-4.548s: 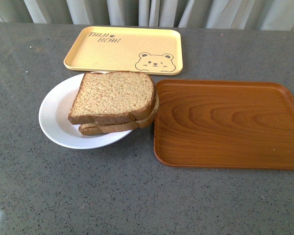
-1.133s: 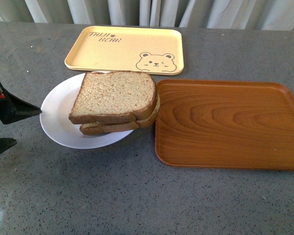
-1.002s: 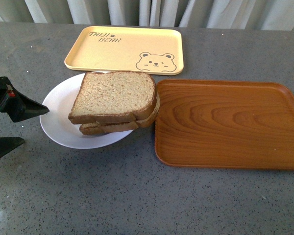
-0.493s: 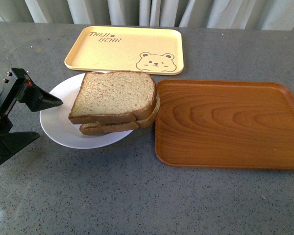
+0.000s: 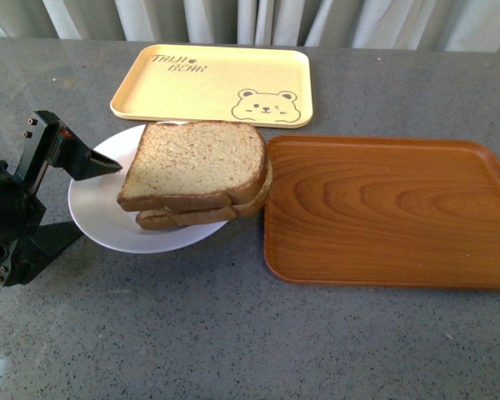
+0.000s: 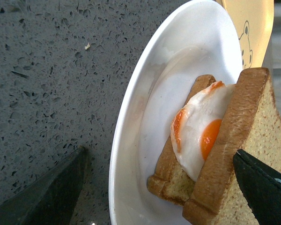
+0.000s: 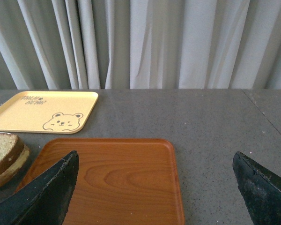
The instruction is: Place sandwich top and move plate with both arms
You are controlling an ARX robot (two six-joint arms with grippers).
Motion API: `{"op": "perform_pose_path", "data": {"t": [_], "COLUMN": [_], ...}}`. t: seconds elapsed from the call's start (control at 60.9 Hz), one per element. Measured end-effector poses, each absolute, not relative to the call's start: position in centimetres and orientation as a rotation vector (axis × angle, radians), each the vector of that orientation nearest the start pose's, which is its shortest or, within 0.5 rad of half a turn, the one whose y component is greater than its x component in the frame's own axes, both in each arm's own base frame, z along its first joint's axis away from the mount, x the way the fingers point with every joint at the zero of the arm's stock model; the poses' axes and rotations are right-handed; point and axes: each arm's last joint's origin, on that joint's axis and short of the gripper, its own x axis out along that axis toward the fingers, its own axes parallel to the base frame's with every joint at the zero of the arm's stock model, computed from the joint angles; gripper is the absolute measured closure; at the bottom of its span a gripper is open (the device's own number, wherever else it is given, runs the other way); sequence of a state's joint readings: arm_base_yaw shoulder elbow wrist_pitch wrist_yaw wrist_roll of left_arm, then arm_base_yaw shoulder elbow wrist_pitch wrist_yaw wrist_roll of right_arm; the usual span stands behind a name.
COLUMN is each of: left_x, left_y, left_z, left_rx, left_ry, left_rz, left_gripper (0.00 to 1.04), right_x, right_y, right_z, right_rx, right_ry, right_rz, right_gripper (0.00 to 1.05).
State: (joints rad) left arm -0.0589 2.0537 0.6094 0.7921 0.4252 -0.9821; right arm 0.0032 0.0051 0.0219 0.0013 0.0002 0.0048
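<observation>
As my left arm stands at the frame's left, its jaws are spread, one on each side of the plate rim. I see the top lying on the egg, on the plate, left of centre. Right jaws are spread wide too, above the brown tray.

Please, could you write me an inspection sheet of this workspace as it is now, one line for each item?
Surface: grey speckled table, with one small crumb near the plate.
Job's things: sandwich top lies on a fried egg and a lower slice, all on the white plate.
Clutter: yellow bear tray behind the plate; wood-grain tray to its right.
Grippers: left gripper open, straddling the plate's left rim, contact unclear; right gripper open, facing the wood-grain tray.
Cables: nothing seen.
Surroundings: pale curtains behind the table.
</observation>
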Motion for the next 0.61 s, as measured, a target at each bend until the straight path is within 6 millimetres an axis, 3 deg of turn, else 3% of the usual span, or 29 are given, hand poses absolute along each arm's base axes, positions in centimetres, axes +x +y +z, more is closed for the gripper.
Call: {"op": "perform_pose_path", "data": {"t": [0.328,0.378,0.509,0.608], "left_x": [30.7,30.6,30.4,30.3], "left_y": [-3.4,-3.4,-3.3,-3.5], "left_z": [3.9,3.7,3.0,2.7], "left_rx": [-1.097,-1.103,-1.121,-1.124], "left_ry": [0.831,0.833,0.852,0.866], "left_rz": [-0.099,-0.093,-0.071,-0.069], "left_gripper": [0.12,0.18,0.5,0.65], "right_x": [9.7,9.7,9.7,9.7], "right_y": [0.0,0.0,0.0,0.0], "right_z": [17.1,17.1,17.1,17.1], "right_rx": [0.005,0.004,0.005,0.004], "right_ry": [-0.018,-0.018,-0.018,-0.018], "right_rz": [0.003,0.003,0.003,0.003], "right_gripper": [0.09,0.09,0.09,0.09]}}
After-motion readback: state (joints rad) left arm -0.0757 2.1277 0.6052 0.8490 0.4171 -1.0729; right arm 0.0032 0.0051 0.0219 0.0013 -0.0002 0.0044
